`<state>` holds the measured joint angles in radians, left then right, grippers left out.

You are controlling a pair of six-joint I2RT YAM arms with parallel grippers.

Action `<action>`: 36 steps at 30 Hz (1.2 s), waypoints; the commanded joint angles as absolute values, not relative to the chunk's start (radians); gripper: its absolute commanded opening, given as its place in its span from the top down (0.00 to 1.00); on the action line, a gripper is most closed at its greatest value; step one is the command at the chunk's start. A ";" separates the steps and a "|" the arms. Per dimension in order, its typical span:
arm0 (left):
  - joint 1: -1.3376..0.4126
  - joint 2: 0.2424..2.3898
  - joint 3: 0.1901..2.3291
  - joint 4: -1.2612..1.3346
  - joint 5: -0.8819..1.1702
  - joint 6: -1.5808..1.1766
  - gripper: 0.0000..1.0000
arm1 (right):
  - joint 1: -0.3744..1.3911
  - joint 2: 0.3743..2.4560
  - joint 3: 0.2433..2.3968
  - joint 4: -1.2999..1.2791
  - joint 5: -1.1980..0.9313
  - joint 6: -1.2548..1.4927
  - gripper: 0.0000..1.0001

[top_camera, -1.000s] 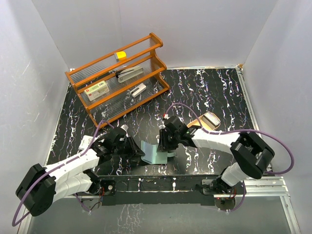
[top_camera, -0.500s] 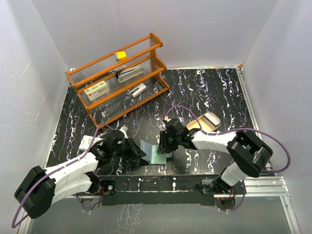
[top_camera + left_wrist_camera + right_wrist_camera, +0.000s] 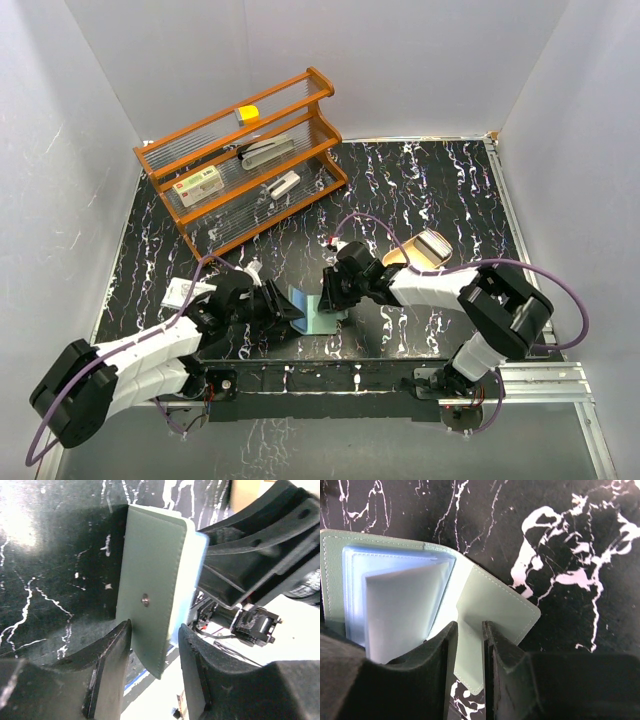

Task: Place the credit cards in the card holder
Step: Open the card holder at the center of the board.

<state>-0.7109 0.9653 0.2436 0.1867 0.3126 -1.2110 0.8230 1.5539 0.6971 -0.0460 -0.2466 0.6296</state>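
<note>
The top view looks down from above and behind both arm bases, far enough off to take in the whole marbled surface (image 3: 420, 180) and the pale walls round it. The left wrist view sits close behind the left tool (image 3: 155, 630), facing low across the surface toward the other arm. The right wrist view looks steeply down past the right tool (image 3: 470, 626), very near. All three share the card holder (image 3: 318, 310) (it fills much of both wrist views).

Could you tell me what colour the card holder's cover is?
The card holder is pale green outside, clearest in the left wrist view.
</note>
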 commanded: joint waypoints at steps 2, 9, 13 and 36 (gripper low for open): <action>-0.713 1.014 0.287 0.169 0.320 -1.168 0.62 | 0.832 1.615 0.698 -0.009 -0.252 0.594 0.75; -0.713 0.894 0.274 0.113 0.223 -1.165 0.62 | 0.841 1.607 0.653 0.008 -0.222 0.612 0.75; -0.709 0.868 0.274 0.087 0.195 -1.157 0.61 | 0.840 1.603 0.658 -0.002 -0.221 0.602 0.75; -0.710 0.908 0.250 0.173 0.196 -1.157 0.90 | 0.841 1.627 0.709 -0.003 -0.205 0.565 0.71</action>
<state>-0.7101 0.9131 0.2451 0.1192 0.1974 -1.1709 0.8341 1.5982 0.7132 0.0254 -0.2665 0.6094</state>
